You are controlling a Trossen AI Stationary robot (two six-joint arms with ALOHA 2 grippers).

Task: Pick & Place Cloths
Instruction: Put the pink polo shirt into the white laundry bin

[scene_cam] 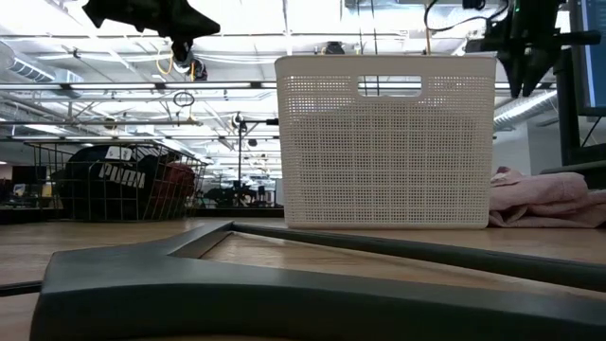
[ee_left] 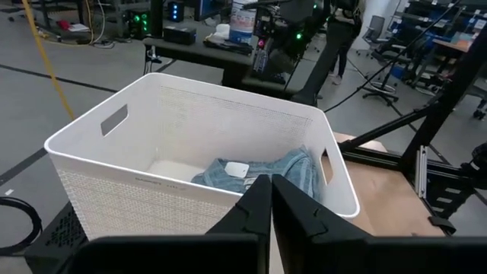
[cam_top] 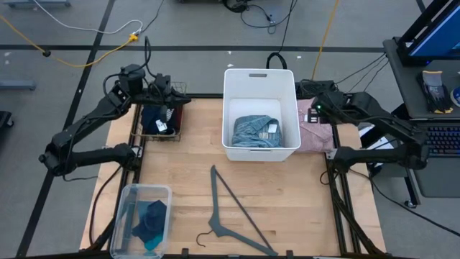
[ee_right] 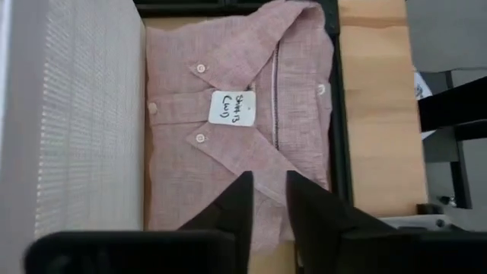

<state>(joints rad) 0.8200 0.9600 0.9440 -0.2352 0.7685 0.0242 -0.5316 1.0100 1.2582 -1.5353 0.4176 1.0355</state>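
Observation:
A folded pink shirt with a white tag lies flat at the table's right edge, beside the white bin. My right gripper hovers above the shirt, slightly open and holding nothing. A folded light-blue cloth with a tag lies on the bin's floor. Navy and maroon cloths fill a wire basket. My left gripper is shut and empty, raised above the basket's far edge.
A clear plastic box at the near left corner holds teal and blue cloths. A grey hanger lies flat on the near middle of the table. The tall white bin stands between the two arms. A desk with a keyboard is off to the right.

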